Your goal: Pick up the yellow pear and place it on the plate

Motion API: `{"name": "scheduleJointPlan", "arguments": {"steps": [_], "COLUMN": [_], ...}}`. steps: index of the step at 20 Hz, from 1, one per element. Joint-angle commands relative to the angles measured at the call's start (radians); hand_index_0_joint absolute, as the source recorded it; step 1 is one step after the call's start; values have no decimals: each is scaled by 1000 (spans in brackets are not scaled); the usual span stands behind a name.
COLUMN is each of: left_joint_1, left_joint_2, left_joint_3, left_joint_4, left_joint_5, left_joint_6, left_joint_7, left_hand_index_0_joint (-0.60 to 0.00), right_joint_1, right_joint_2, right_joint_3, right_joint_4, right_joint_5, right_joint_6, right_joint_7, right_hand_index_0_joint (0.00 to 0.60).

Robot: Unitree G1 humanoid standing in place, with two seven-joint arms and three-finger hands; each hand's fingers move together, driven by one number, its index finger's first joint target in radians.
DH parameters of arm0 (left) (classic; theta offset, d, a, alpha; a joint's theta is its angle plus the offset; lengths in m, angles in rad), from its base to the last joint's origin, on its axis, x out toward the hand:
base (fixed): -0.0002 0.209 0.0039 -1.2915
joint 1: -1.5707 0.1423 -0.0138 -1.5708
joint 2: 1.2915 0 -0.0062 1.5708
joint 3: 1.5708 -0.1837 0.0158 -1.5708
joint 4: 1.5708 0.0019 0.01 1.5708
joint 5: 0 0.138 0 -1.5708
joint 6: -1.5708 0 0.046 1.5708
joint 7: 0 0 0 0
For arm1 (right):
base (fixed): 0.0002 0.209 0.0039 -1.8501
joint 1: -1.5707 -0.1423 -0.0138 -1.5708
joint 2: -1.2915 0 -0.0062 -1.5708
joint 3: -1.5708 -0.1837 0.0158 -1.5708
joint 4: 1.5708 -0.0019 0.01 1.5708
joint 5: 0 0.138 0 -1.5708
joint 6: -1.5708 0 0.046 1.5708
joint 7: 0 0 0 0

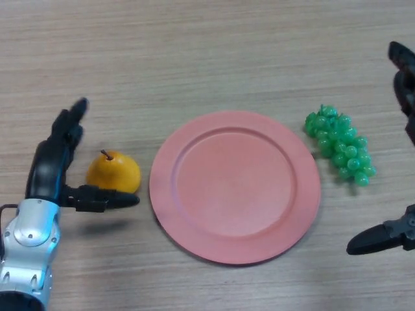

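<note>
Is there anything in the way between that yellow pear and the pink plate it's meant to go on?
Nothing visible. The round yellow pear lies just left of the round pink plate, bare wood between them. The left hand is open around the pear. The bunch of green grapes lies beyond the plate's far side.

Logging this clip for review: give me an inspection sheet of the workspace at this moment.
Surface: wooden table.
Job's things: yellow pear on the table, left of the pink plate; plate holds nothing.
Clutter: green grapes right of the plate.
Hands: left hand open around the pear, thumb in front, fingers behind, not closed; right hand open at the right edge.
Cables: nothing noted.
Surroundings: nothing seen.
</note>
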Motion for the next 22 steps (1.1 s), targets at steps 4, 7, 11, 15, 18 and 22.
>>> {"name": "scheduleJointPlan", "arguments": {"steps": [4, 7, 11, 15, 18, 22], "left_joint_1": [-77, -41, -3, 60, 71, 52], "left_joint_2": [39, 57, 54, -21, -74, -109], "left_joint_3": [-3, 0, 12, -33, -101, -180], "left_joint_4": [20, -66, -231, -560, -582, -472], "left_joint_5": [121, 176, 240, 186, 207, 87], "left_joint_6": [-148, -157, -146, 8, 8, 59], "left_joint_7": [70, 64, 102, -31, -101, -145], "left_hand_index_0_joint": [-600, -600, -600, -600, -600, -600], "right_joint_1": [-2, -2, 3, 15, 27, 31], "right_joint_2": [-20, -16, -15, -10, 0, 3], "right_joint_3": [-79, -86, -89, -96, -101, -119], "right_joint_4": [-116, -134, -169, -179, -169, -159], "right_joint_5": [42, 35, 40, 10, -11, -13], "right_joint_6": [-100, -100, -63, -78, -119, -140], "right_joint_7": [-33, -34, -34, -13, -4, -1], "right_hand_index_0_joint": [0, 0, 0, 0, 0, 0]}}
